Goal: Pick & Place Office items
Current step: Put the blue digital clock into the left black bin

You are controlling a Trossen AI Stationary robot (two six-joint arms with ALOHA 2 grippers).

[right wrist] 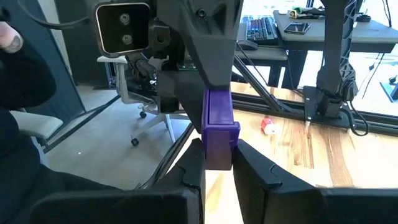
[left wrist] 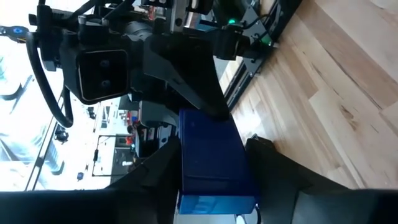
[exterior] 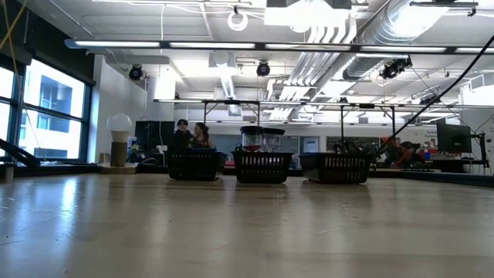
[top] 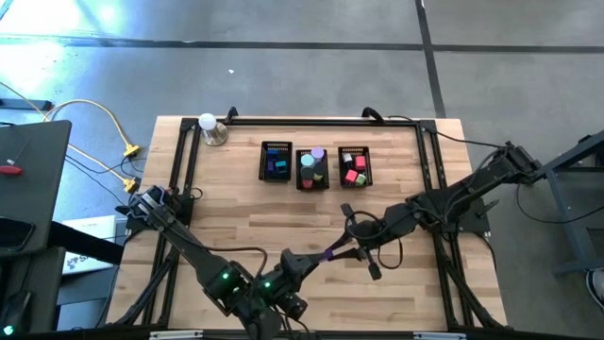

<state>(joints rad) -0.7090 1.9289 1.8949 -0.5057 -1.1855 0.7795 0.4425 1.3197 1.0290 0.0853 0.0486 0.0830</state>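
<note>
A purple block [top: 332,253] hangs in the air over the near middle of the table, between my two grippers. My left gripper [top: 319,257] comes at it from the near left and is shut on one end. My right gripper [top: 347,249] comes from the right and is shut on the other end. In the left wrist view the block [left wrist: 214,155] looks dark blue. In the right wrist view the block [right wrist: 219,121] is purple and runs straight away from my fingers. Neither gripper shows in the low view. My left gripper pinches the block's end [left wrist: 214,190] between its two fingers [left wrist: 273,168]. The fingers lie about level and along the block, coming from the table's near left. The block is lifted clear of the table. My right gripper pinches the opposite end [right wrist: 217,152] between its two fingers [right wrist: 252,165], on the block's broad faces. The fingers come about level from the table's right, along the block. The far end sits in the left gripper's fingers [right wrist: 211,62].
Three black mesh bins [top: 276,162], [top: 312,168], [top: 355,166] stand in a row at the far middle, with coloured pieces inside. A white ball on a metal base [top: 211,127] stands at the far left corner. Bare wood lies under and around the grippers.
</note>
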